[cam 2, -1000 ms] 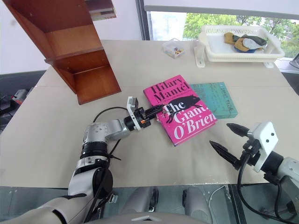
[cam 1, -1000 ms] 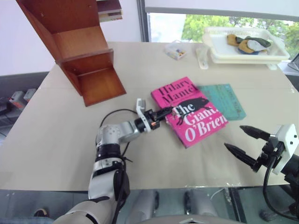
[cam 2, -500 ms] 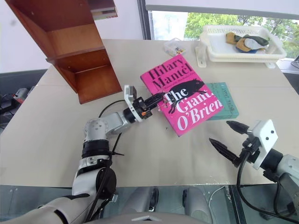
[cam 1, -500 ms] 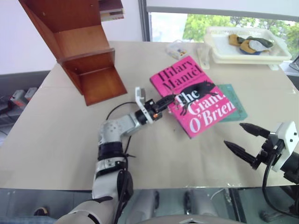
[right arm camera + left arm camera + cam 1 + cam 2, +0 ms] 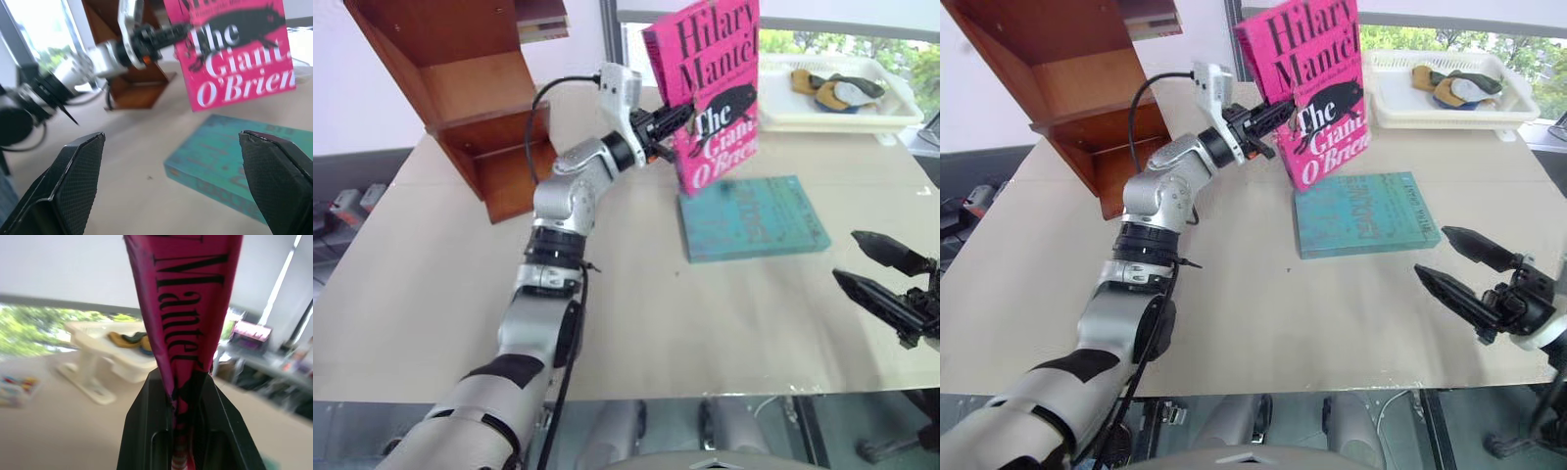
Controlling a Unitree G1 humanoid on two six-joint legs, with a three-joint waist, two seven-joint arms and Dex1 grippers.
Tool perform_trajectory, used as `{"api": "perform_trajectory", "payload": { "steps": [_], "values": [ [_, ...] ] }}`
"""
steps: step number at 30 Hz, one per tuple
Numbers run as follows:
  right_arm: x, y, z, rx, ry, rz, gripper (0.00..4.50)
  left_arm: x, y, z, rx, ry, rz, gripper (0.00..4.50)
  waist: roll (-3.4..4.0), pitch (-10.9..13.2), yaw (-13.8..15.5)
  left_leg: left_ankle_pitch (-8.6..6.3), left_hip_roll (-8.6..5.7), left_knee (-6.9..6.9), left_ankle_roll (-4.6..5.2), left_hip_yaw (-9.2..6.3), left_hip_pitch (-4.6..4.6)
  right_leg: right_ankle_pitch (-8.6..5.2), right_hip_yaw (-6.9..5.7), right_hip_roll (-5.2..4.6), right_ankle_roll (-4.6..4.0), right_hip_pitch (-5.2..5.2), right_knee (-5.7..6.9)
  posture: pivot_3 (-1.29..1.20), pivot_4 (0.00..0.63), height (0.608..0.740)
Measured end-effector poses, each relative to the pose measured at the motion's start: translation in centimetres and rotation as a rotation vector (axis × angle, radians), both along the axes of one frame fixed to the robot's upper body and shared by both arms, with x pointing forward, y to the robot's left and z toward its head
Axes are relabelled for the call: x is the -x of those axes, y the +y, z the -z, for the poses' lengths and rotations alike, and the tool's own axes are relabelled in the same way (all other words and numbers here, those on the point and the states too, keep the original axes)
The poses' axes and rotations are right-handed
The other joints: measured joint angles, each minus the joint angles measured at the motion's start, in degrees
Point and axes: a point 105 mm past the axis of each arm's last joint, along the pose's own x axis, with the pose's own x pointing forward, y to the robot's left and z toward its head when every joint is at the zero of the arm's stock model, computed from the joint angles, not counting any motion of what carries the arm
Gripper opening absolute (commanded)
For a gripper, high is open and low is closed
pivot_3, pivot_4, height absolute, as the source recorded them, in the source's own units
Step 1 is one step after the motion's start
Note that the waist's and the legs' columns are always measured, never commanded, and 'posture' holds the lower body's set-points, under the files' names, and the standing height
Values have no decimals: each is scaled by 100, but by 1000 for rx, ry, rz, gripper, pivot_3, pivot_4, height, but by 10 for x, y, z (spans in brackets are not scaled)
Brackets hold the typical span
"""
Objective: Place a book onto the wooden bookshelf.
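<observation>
Clamped on the book (image 5: 710, 88), my left pincer (image 5: 668, 122) grips its left edge, black fingers (image 5: 146, 431) pressed to both covers. My right pincer (image 5: 1459, 269) hangs well above the desk's (image 5: 440, 284) right side, its fingers spread apart and holding nothing. A teal book (image 5: 754, 217) lies flat on the desk just below the raised one, and a white tray (image 5: 822, 98) sits at the far edge behind it. Open desk lies between the pink cover and the wooden bookshelf (image 5: 470, 98), which stands at the far left. I hold the book upright in the air, long axis near vertical, front cover facing me, title reading top to bottom.
</observation>
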Motion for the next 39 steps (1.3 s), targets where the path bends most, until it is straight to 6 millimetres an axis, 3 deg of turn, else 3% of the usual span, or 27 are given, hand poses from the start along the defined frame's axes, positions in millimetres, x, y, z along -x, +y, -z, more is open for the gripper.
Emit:
{"api": "perform_trajectory", "payload": {
  "steps": [6,7,10,12,14,17,20,25,31,39],
  "values": [
    [-9,-17,-19,-130,-76,-42,4500,-1,6,-7,-488,-344,-52,13,-3,15,25,-2,-1,-2,4,-6,-13,0,-8,-1,0,-8,-4,0,150,740],
    [-13,-18,-20,-151,-83,-53,4500,-4,6,-15,-659,-466,-65,13,-17,24,32,-3,-4,7,5,-8,-17,0,-12,-1,0,-11,2,0,150,740],
    [-22,-16,-15,-166,-68,-86,4500,-7,6,-51,-907,-694,-106,13,-29,38,30,-5,-16,11,10,-5,-31,0,-23,-4,4,-20,5,0,150,740],
    [-31,-14,-12,-166,-55,-105,4500,-4,1,-77,-1006,-814,-123,13,-22,39,25,-8,-23,10,16,8,-34,1,-23,-7,9,-24,0,0,150,740],
    [-37,-14,-12,-166,-56,-116,4500,0,-3,-90,-1047,-869,-120,13,-21,40,14,-9,-24,11,18,17,-34,-3,-17,-8,15,-25,1,0,150,740],
    [-46,-14,-19,-143,-72,-133,4500,-1,4,-87,-1144,-849,-97,13,-17,42,-9,-9,-24,11,18,33,-36,-4,-1,-5,17,-45,16,0,150,740],
    [-52,-14,-17,-132,-54,-153,4500,-3,24,-84,-1218,-753,-99,13,-18,48,-44,-9,-16,11,18,35,-37,-5,1,4,17,-54,25,0,150,740],
    [-56,-12,-14,-124,-38,-167,4500,1,40,-94,-1215,-701,-132,13,-16,50,-55,-9,-15,16,19,38,-38,-4,5,4,17,-54,28,0,150,740],
    [-69,-14,-14,-116,-29,-180,4500,29,90,-132,-1064,-518,-223,13,-14,53,-144,-8,-14,22,18,39,-36,-4,6,3,18,-55,35,0,150,740],
    [-80,-15,-19,-87,-42,-200,4500,56,112,-138,-1012,-346,-282,13,-13,53,-137,-7,-14,30,17,39,-31,-4,6,3,18,-53,49,0,150,740]
  ]
}}
